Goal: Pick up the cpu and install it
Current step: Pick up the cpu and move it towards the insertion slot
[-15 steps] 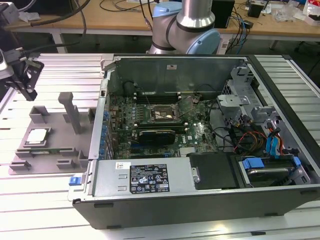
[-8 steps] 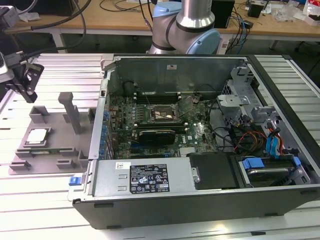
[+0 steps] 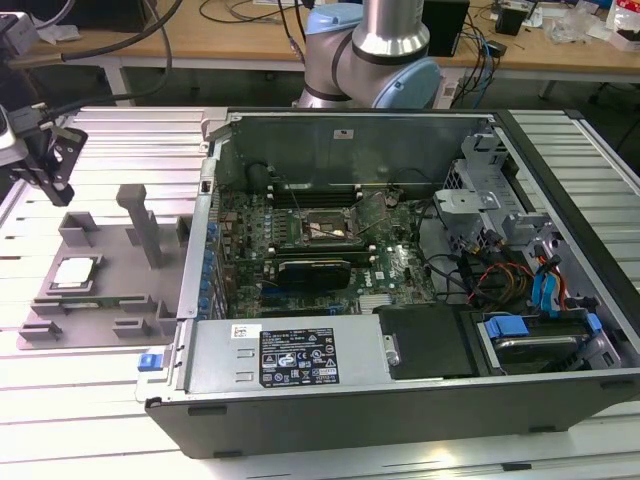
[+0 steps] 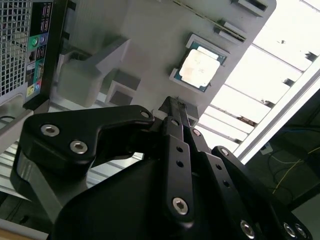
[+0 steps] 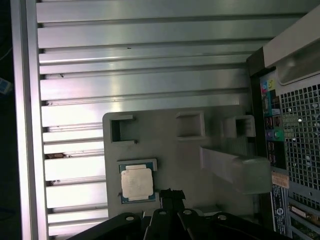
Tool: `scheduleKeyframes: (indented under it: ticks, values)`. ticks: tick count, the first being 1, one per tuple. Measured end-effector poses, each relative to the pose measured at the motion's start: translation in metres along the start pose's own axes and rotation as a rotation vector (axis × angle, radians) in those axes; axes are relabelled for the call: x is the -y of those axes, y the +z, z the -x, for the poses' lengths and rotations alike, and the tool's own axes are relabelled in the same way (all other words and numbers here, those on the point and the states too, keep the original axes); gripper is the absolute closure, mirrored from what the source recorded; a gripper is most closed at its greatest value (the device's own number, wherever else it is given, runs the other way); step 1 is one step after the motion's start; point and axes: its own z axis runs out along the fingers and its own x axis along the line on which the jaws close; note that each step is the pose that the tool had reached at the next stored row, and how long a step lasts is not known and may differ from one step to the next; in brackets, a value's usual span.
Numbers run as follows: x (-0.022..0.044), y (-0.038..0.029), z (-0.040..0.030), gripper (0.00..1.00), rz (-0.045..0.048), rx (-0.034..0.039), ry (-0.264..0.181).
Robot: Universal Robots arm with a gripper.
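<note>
One cpu [image 5: 136, 183] sits in its gray tray [image 5: 167, 150] pocket; my gripper [image 5: 171, 193] hangs above it, closed tight and holding nothing.

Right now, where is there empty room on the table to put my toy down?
The bare table slats nearer the camera than the grey holder, at the exterior view's left, are free. So are the slats beyond the holder, beside the computer case. The holder is crowded with the cpu and posts, and the case is packed.
</note>
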Motion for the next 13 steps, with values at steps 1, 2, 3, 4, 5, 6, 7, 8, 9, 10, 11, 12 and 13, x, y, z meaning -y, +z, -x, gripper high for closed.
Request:
scheduleKeyframes:
  ticks: [1,2,3,4,5,6,7,8,9,10,11,12,13]
  values:
    - [0.0001,0.0002,-0.0009,0.89,0.0001,0.0002,0.0]
    - [0.0001,0.0003,-0.002,0.89,0.0,0.0,0.0]
    - [0.0002,0.0007,-0.0032,0.89,0.0,0.0,0.0]
    - [0.0003,0.0013,-0.0045,0.89,0.0,0.0,0.0]
    - [0.0004,0.0017,-0.0054,0.89,0.0,0.0,0.0]
    - [0.0005,0.002,-0.006,0.89,0.0,0.0001,0.0]
    - [0.0005,0.0025,-0.0069,0.89,0.0001,0.0002,0.0]
    - [0.0007,0.0032,-0.0089,0.89,0.0,0.0001,0.0]
    - [0.0008,0.0037,-0.0102,0.89,0.0001,0.0001,0.0]
    - [0.0009,0.0041,-0.0115,0.89,0.0,0.0,0.0]
    - [0.001,0.0045,-0.0127,0.89,0.0,0.0001,0.0]
    - [0.001,0.0048,-0.0137,0.89,0.0,0.0,0.0]
    - [0.0011,0.0052,-0.0144,0.89,0.0,0.0001,0.0]
